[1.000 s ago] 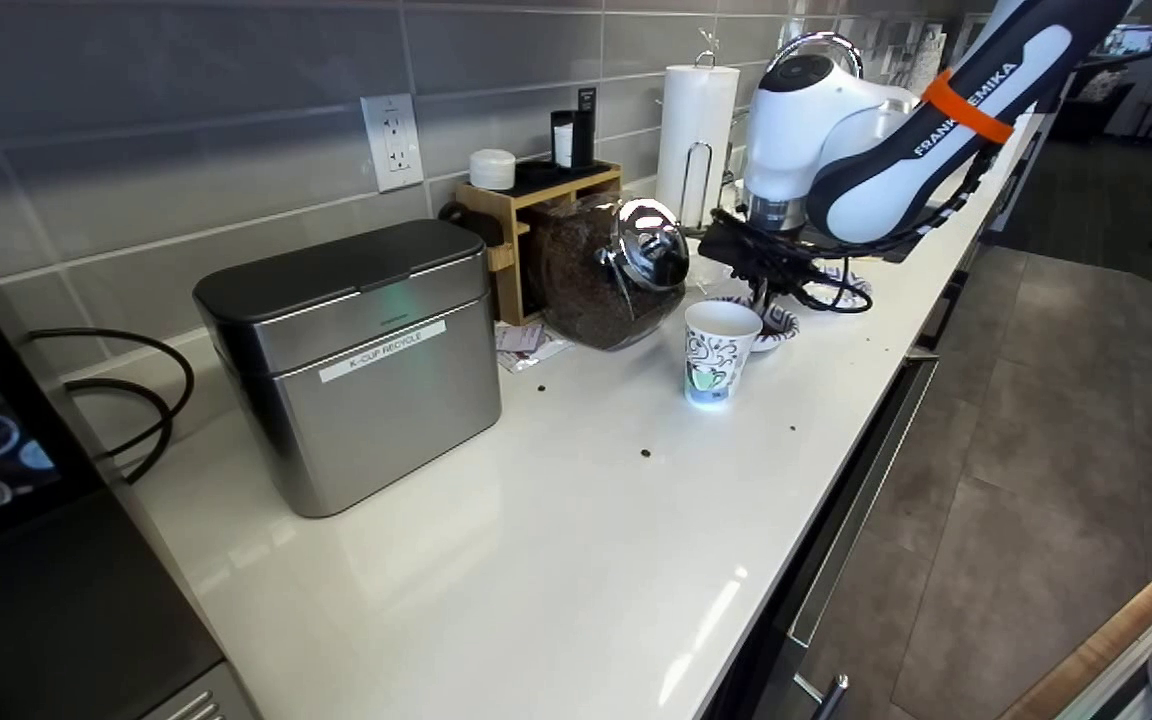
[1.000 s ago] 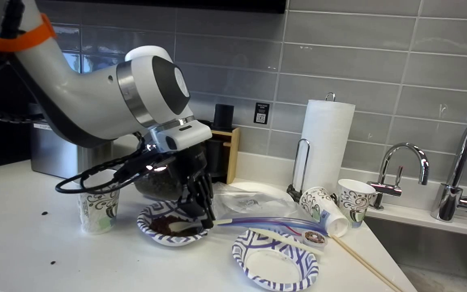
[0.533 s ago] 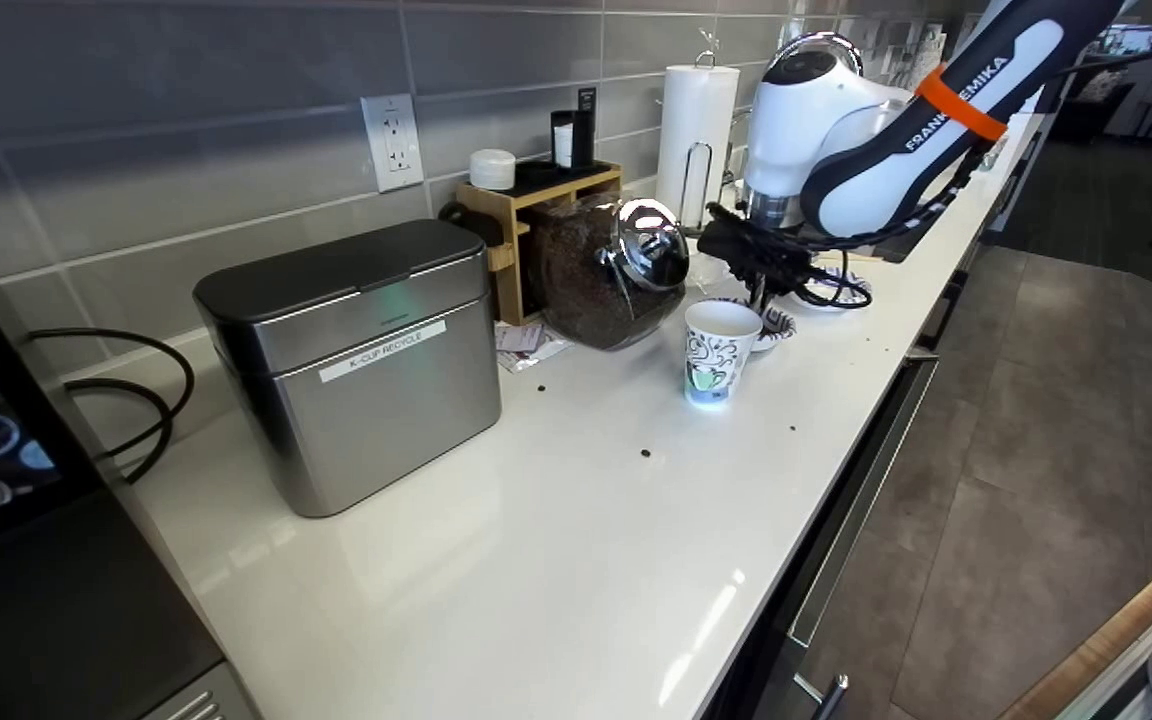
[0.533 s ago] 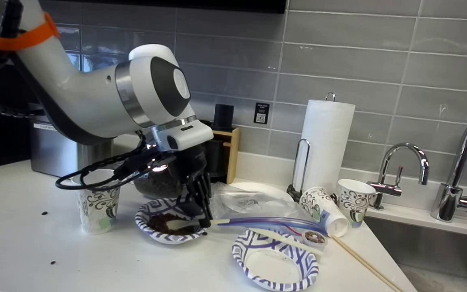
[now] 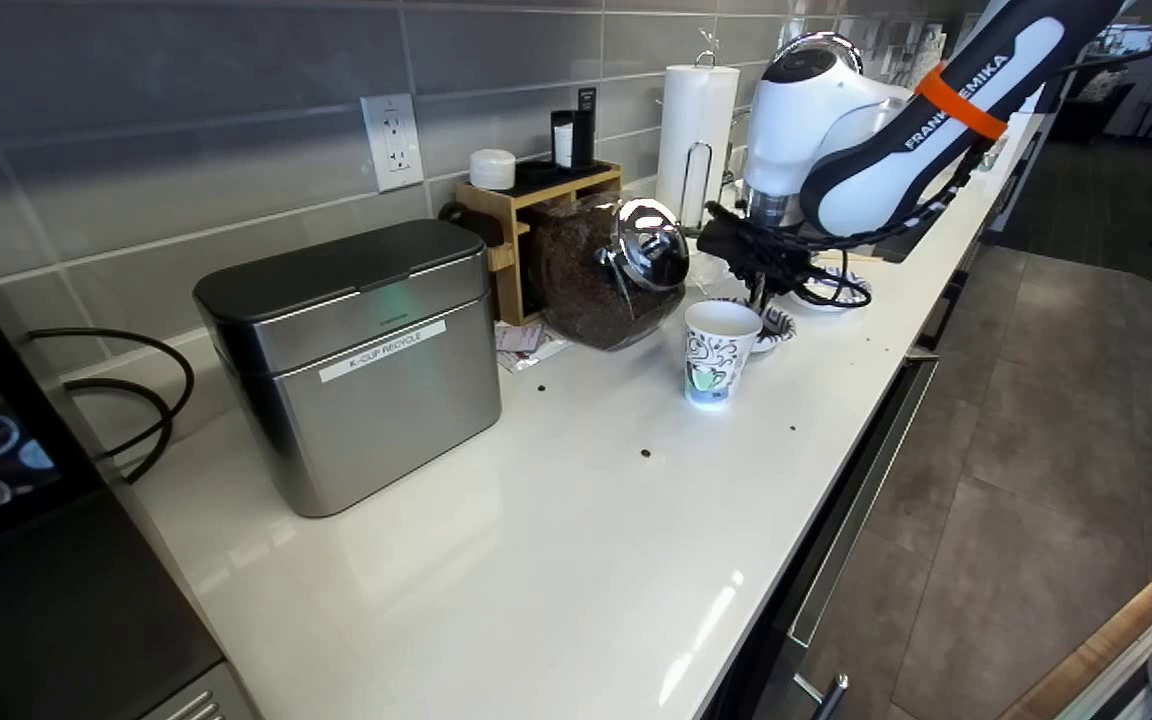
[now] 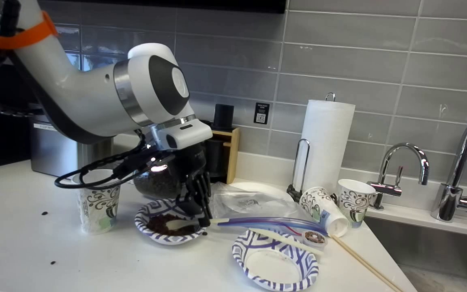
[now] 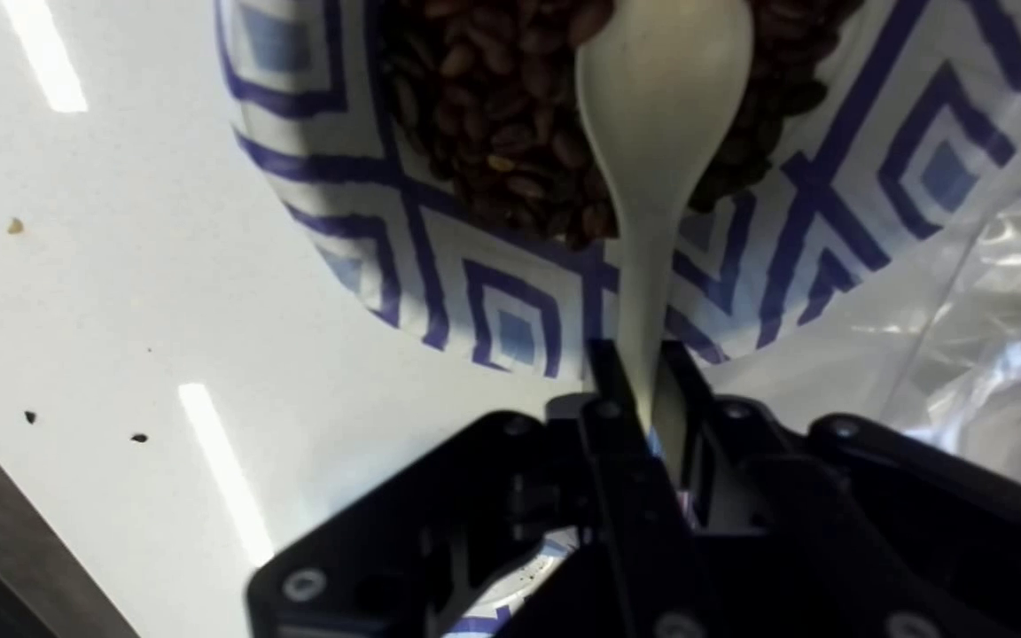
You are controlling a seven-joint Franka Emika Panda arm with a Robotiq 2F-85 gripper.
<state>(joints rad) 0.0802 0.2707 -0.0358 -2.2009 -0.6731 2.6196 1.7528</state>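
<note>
One pale spoon point(image 7: 652, 182) is clamped by its handle in the gripper point(image 7: 643, 363), its head over brown beans point(image 7: 510, 115) in a patterned bowl point(image 7: 440, 257); near that stands a paper cup point(image 6: 99, 209), with a paper-towel roll point(image 6: 326, 142) farther back

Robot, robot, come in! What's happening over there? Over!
Hand shut on pale spoon. Scoop end over beans in patterned bowl, contact unclear. Plastic bag beside bowl; paper cup nearby.

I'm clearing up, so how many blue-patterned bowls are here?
2: the bean bowl by the claw and, in an exterior view, the nearer bowl to its right. Others may be hidden.
</note>
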